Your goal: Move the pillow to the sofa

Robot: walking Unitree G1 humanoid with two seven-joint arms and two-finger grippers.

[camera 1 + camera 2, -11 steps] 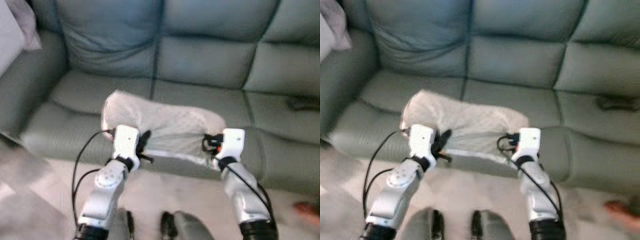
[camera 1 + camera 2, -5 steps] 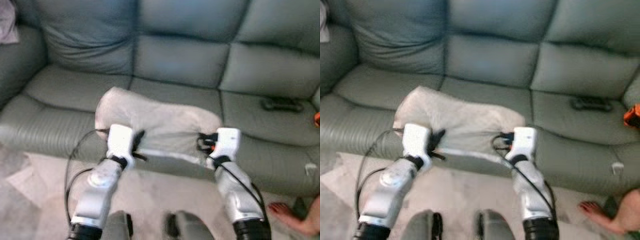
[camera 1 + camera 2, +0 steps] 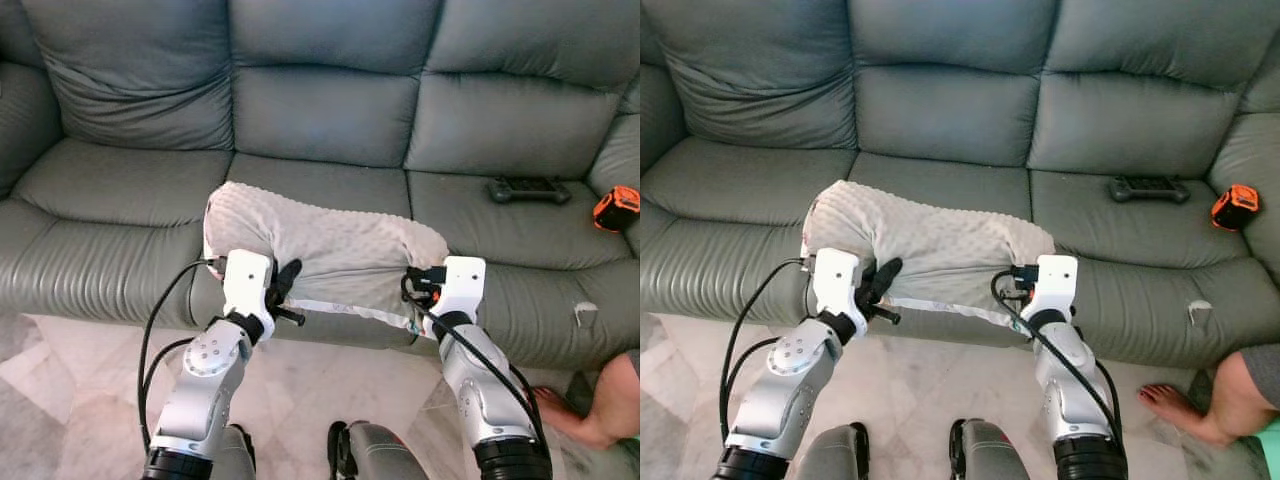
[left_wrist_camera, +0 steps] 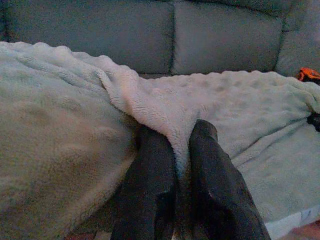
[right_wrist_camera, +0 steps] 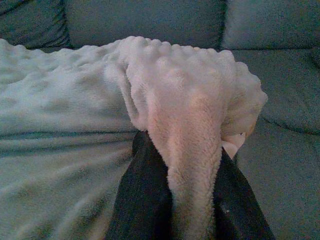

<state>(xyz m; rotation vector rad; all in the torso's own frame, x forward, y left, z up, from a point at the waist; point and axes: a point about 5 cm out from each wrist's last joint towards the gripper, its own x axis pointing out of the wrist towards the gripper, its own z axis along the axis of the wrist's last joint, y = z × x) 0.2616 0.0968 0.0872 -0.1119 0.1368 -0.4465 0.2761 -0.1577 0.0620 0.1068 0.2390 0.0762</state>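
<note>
A beige, bumpy-textured pillow (image 3: 320, 240) hangs between both arms, over the front edge of the grey-green leather sofa (image 3: 330, 110). My left gripper (image 3: 283, 285) is shut on the pillow's near left edge; a fold of fabric is pinched between its black fingers (image 4: 150, 185). My right gripper (image 3: 415, 290) is shut on the pillow's right corner, with fabric bulging between its fingers (image 5: 145, 200). The pillow's far side is in the air, clear of the seat.
A black game controller (image 3: 528, 189) and an orange tape measure (image 3: 615, 208) lie on the right seat cushion. A person's bare foot and leg (image 3: 1200, 405) are on the floor at the right. Pale marble floor (image 3: 90, 360) lies before the sofa.
The camera has swung right and sharpened, so the sofa now sits squarely ahead. Both grippers keep their hold on the pillow. The person's foot has come further into view.
</note>
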